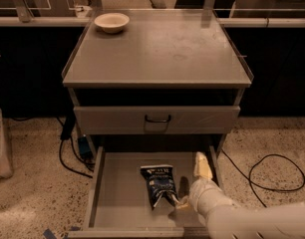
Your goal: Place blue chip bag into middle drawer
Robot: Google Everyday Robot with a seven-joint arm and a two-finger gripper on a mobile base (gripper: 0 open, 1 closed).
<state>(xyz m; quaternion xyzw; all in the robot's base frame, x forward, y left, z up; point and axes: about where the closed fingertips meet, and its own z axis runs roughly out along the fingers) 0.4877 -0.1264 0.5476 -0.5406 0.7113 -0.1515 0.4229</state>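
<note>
The blue chip bag [159,185] lies flat on the floor of the open middle drawer [115,193], near its centre, with its white lettering facing up. My gripper [192,185] is raised above the drawer, just right of the bag, and it is open. One cream finger [202,165] points toward the drawer's back right. The other fingertip [182,203] shows above the bag's lower right corner. The bag is not between the fingers. My white arm [252,220] comes in from the lower right.
The drawer above is closed, with a small black handle [157,119]. A cream bowl [111,22] stands at the cabinet top's back left. Black cables [272,176] lie on the speckled floor at both sides. A bin [0,143] stands at the far left.
</note>
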